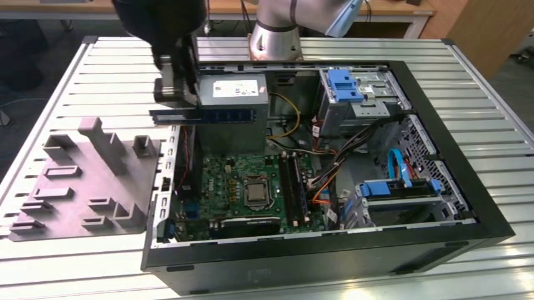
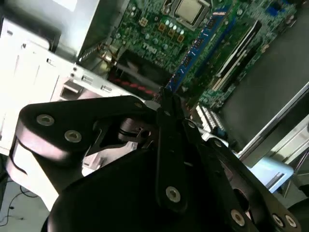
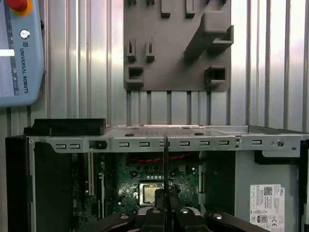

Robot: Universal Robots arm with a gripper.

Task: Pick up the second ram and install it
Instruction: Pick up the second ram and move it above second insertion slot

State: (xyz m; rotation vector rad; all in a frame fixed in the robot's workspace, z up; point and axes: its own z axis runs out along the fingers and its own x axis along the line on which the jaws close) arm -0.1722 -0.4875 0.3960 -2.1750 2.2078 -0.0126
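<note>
claw (image 1: pixel 177 99): clamped tight near middle of memory stick (image 1: pixel 219 116); stick hung level over open computer case (image 1: pixel 334 262), beside power supply (image 1: pixel 235 94).

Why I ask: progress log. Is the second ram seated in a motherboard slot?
No, the gripper holds the second ram above the open case.

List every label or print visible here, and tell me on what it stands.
Power supply, white label: too small to read.
Blue pendant: vertical brand lettering, not quoted.
Motherboard: white brand mark, not quoted.
Second ram, held in the jaws: nothing readable.
</note>
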